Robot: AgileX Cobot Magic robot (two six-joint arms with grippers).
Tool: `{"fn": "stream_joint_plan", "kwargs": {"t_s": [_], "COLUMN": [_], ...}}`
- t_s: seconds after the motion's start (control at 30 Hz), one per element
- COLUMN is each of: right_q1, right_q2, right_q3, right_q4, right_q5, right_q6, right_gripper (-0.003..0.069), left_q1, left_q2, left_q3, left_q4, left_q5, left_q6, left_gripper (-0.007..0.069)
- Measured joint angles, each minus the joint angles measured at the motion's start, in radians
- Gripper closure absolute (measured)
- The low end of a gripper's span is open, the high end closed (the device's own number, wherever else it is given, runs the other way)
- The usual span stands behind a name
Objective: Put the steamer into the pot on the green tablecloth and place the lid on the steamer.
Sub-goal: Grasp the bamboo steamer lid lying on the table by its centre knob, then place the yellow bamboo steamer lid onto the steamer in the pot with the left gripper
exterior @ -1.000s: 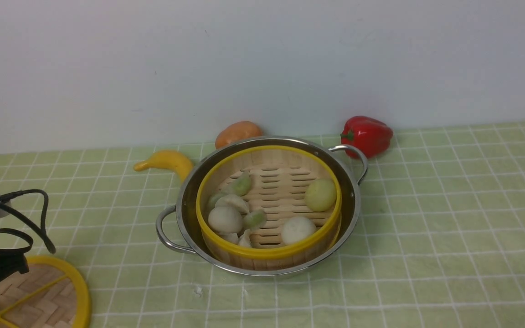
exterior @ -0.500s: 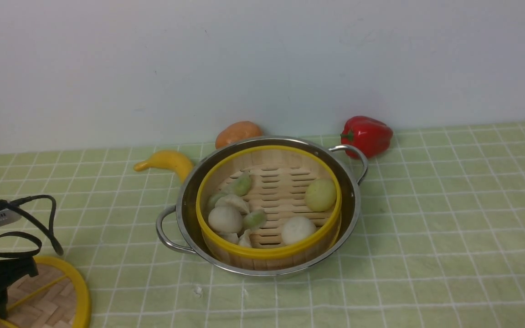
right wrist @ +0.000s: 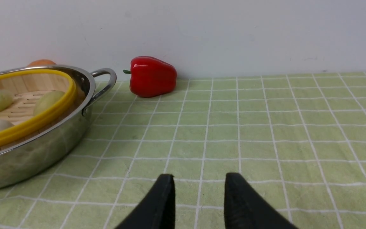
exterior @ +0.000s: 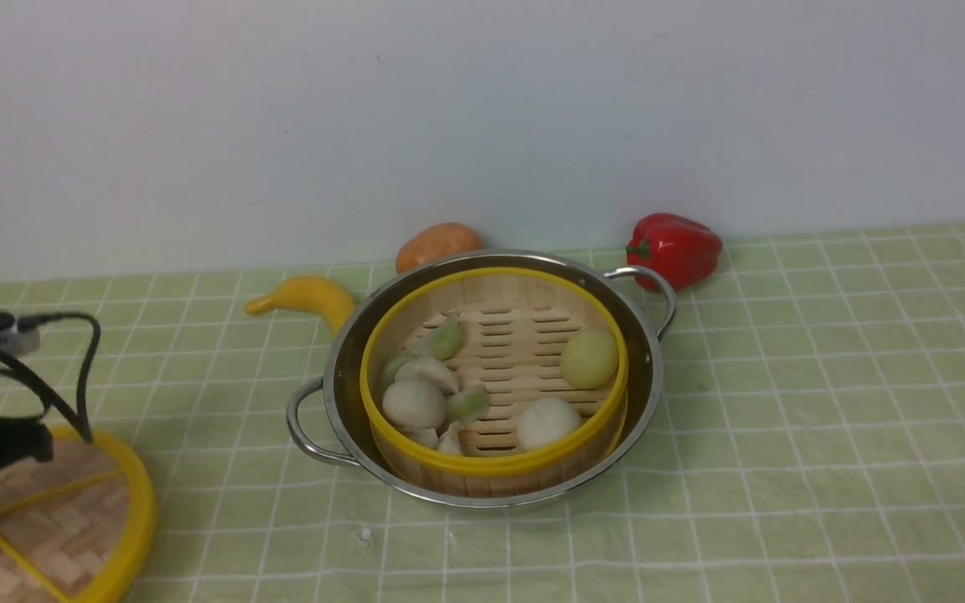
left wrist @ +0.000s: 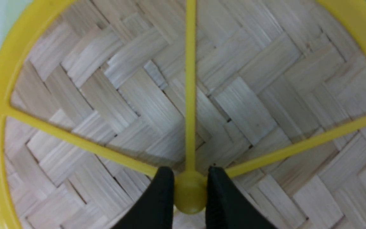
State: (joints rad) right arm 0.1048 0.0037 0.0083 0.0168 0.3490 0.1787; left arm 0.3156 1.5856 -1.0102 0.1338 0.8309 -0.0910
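We see the lid (left wrist: 106, 95): a flat woven-bamboo disc with herringbone weave, a thick yellow rim and yellow spokes meeting at a round hub. It is at the near left corner of the green tablecloth (exterior: 826, 419), well apart from the pot (exterior: 333, 377). It is just being lifted. The left gripper (left wrist: 190, 178) is clamped on the hub, with both black fingers touching it. The right gripper (right wrist: 199, 186) is spread with nothing between, over the cloth. The steamer (exterior: 491, 463) sits inside the pot, uncovered, with yellow rim bands, a slatted floor and buns (exterior: 414, 402) inside.
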Motion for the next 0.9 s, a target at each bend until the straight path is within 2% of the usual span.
{"fn": "stream_joint_plan", "kwargs": {"t_s": [0.17, 0.2, 0.27, 0.37, 0.5, 0.53, 0.57, 0.6, 0.73, 0.9], "right_q1": [0.0, 0.0, 0.0, 0.0, 0.0, 0.0, 0.0, 0.0, 0.0, 0.0], "right_q2": [0.0, 0.0, 0.0, 0.0, 0.0, 0.0, 0.0, 0.0, 0.0, 0.0], "right_q3": [0.0, 0.0, 0.0, 0.0, 0.0, 0.0, 0.0, 0.0, 0.0, 0.0], "right_q4": [0.0, 0.0, 0.0, 0.0, 0.0, 0.0, 0.0, 0.0, 0.0, 0.0], "right_q5": [0.0, 0.0, 0.0, 0.0, 0.0, 0.0, 0.0, 0.0, 0.0, 0.0], "right_q6": [0.0, 0.0, 0.0, 0.0, 0.0, 0.0, 0.0, 0.0, 0.0, 0.0], "right_gripper": [0.0419, 0.0419, 0.0419, 0.0419, 0.0419, 0.0419, 0.0419, 0.0419, 0.0419, 0.0419], "left_q1": [-0.039, -0.08, -0.144, -0.24, -0.415, -0.415, -0.483, -0.491, -0.637, -0.745], "left_q2": [-0.039, -0.039, -0.032, -0.01, 0.059, 0.059, 0.097, 0.101, 0.206, 0.309], "left_q3": [-0.175, -0.255, -0.338, -0.434, -0.579, -0.585, -0.634, -0.64, -0.753, -0.801], "left_q4": [-0.117, -0.182, -0.244, -0.285, -0.295, -0.293, -0.276, -0.276, -0.202, -0.181], "left_q5": [0.018, 0.056, 0.113, 0.182, 0.265, 0.268, 0.28, 0.28, 0.295, 0.294], "left_q6": [0.19, 0.291, 0.402, 0.501, 0.596, 0.596, 0.636, 0.639, 0.717, 0.776], "left_gripper": [0.0508, 0.0508, 0.0508, 0.0508, 0.0508, 0.0508, 0.0508, 0.0508, 0.0508, 0.0508]}}
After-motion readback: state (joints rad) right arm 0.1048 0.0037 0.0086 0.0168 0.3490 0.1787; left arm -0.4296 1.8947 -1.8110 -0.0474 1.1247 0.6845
